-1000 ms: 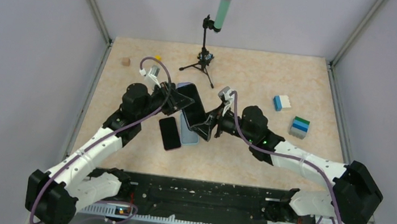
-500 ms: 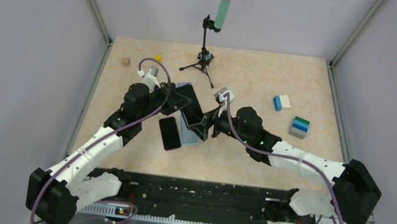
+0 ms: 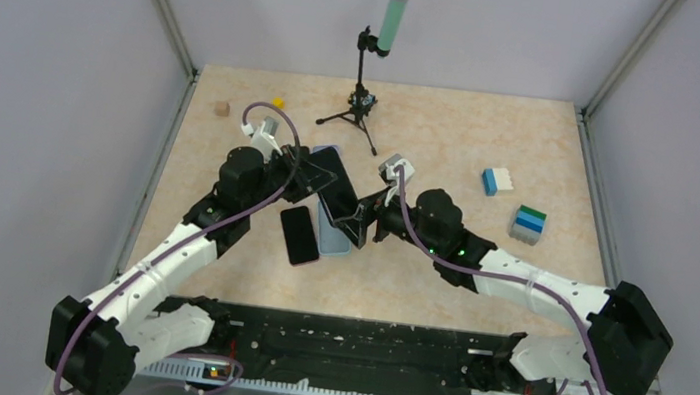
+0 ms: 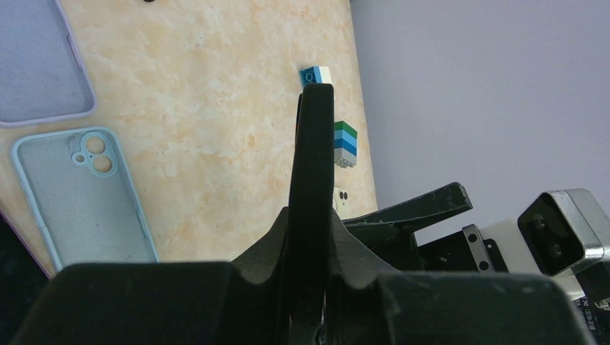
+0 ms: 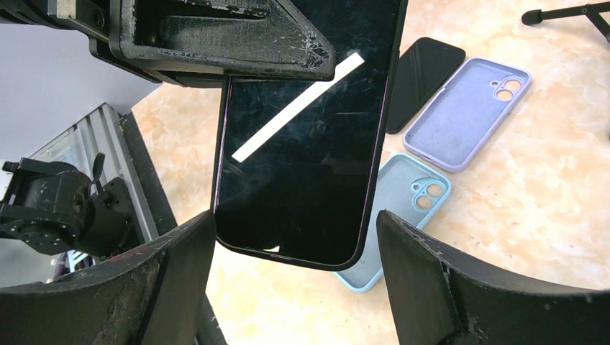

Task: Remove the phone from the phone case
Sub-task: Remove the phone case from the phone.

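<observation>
right gripper (image 3: 365, 217) edges leftward, jaws spread wide around the phone (image 5: 309, 144); left gripper (image 3: 302, 173) clamps its other end.

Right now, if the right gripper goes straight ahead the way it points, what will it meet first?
Probably the black phone held up by the left gripper: its screen faces the open right gripper. Depth is unclear.
</observation>
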